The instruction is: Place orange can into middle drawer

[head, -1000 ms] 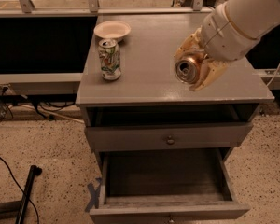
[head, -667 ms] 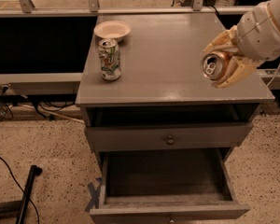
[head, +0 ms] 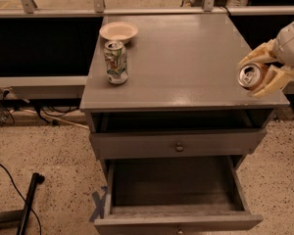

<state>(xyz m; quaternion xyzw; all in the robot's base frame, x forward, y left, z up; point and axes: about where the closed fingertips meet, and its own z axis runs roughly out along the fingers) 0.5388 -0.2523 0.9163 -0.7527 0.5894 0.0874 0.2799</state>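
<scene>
My gripper (head: 261, 75) is at the right edge of the view, above the front right corner of the grey cabinet top (head: 186, 58). It is shut on the orange can (head: 250, 76), which lies tilted with its silver pull-tab top facing the camera. The pale fingers (head: 277, 81) clasp the can from above and below. The middle drawer (head: 174, 192) is pulled open below, its plank bottom bare, with a small knob on its front edge. The can is up and to the right of the drawer.
A white-and-green can (head: 116, 61) stands upright on the cabinet top at the left, with a small white bowl (head: 118, 31) behind it. The upper drawer front (head: 179, 143) with its knob is shut. A black pole (head: 27, 207) and cables lie on the speckled floor at left.
My gripper has carried the orange can to the right, from over the middle-right of the cabinet top to its right front corner. The drawer and the other things have not moved.
</scene>
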